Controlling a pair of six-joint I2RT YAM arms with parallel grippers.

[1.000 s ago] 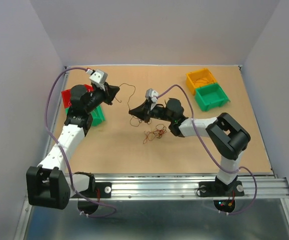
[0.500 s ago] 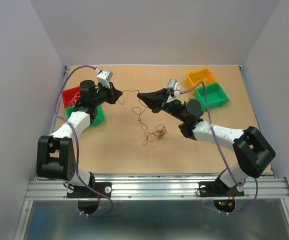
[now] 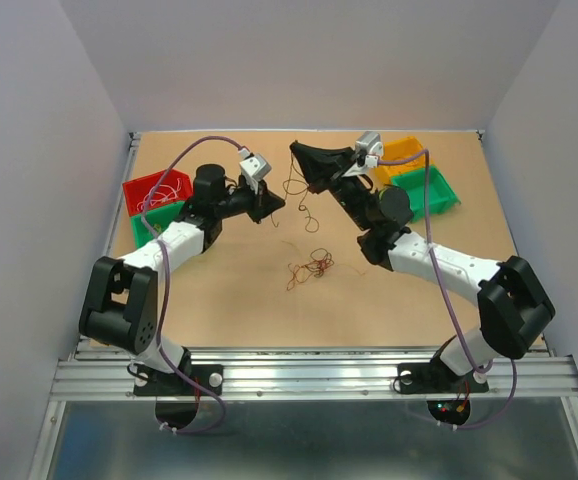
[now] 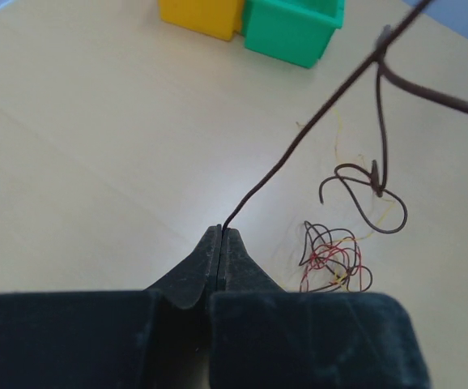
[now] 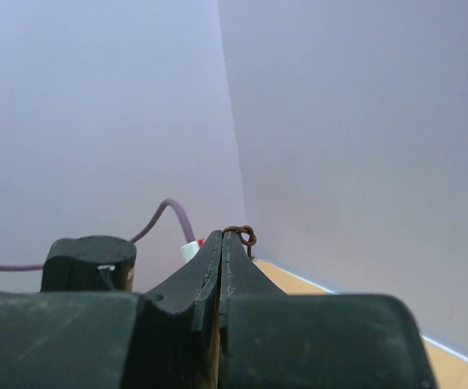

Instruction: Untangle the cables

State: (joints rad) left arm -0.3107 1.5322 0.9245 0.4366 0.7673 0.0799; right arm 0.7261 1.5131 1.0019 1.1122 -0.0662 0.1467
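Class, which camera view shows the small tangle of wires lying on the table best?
Left wrist: the tangle is close enough to separate red, yellow and dark strands. The top view shows the tangle whole but tiny. The right wrist view misses it, facing the wall.

Tan wood-look table (image 3: pixel 219 310) at centre. Pale lilac-grey walls on three sides: far wall (image 3: pixel 309 60), left wall (image 3: pixel 29 200), right wall (image 3: pixel 569 150). Aluminium rail (image 3: pixel 309 370) along near edge; dull metal sheet (image 3: pixel 319 440) nearer still. Soft, even light.

White arms (image 3: pixel 424 262), black joints (image 3: pixel 114 300) (purple cables (image 5: pixel 169 203)), black hands (image 4: pixel 222 235)
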